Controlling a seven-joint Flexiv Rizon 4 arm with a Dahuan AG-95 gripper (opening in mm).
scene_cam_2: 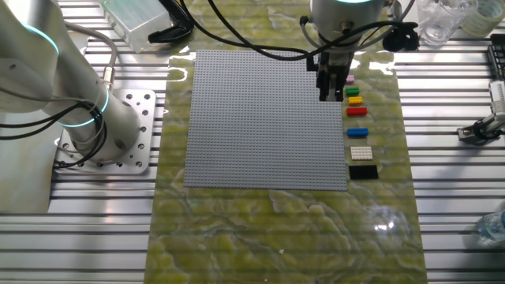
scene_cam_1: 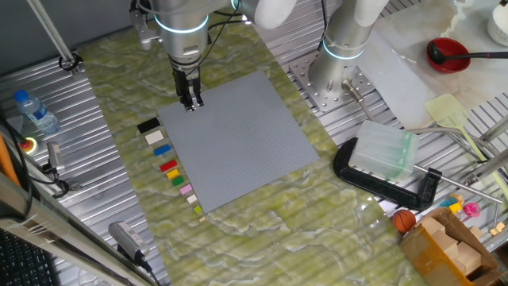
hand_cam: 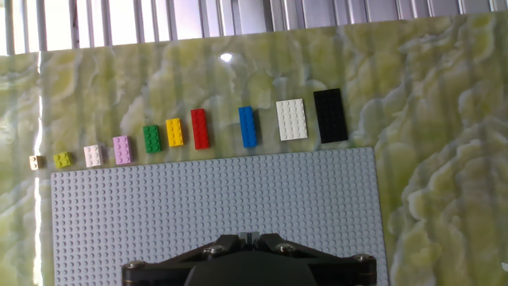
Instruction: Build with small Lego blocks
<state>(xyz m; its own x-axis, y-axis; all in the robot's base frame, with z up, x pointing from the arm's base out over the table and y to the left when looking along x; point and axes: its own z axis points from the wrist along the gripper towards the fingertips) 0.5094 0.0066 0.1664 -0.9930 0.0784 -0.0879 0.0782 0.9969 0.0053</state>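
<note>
- Ten small bricks lie in a single row on the green marbled mat [scene_cam_1: 262, 230], just beside one edge of the grey baseplate [scene_cam_1: 238, 143]; none sits on the plate's studs yet, so the build appears not to have begun.
- Seen from the hand view, the row runs from the black brick [hand_cam: 330, 115] through the white brick [hand_cam: 291, 120], blue brick [hand_cam: 248, 127], red brick [hand_cam: 200, 129], yellow brick [hand_cam: 174, 133], green brick [hand_cam: 152, 139], pink brick [hand_cam: 122, 149] and a pale brick [hand_cam: 93, 155], down to a tiny yellow-green piece [hand_cam: 62, 160] and a tan piece [hand_cam: 35, 162] at the far end, making the count ten.
- The gripper [scene_cam_1: 190, 102] hangs over the plate near the row, fingers pointing down and carrying nothing; the two fixed views show the fingers close together, but whether they are fully closed cannot be told.
- The step in hand looks like choosing and fetching a first brick.
- The larger black or white brick would make a sensible foundation, being the widest.
- To pick well, the fingers should part wider than the brick, centre over it, and close across its short sides.
- Neighbours lie near one another, especially around yellow and green, so a careless descent could nudge them.
- The blue brick has gaps on both sides and would be the easiest to reach cleanly.
- A straight vertical lift should follow.
</note>
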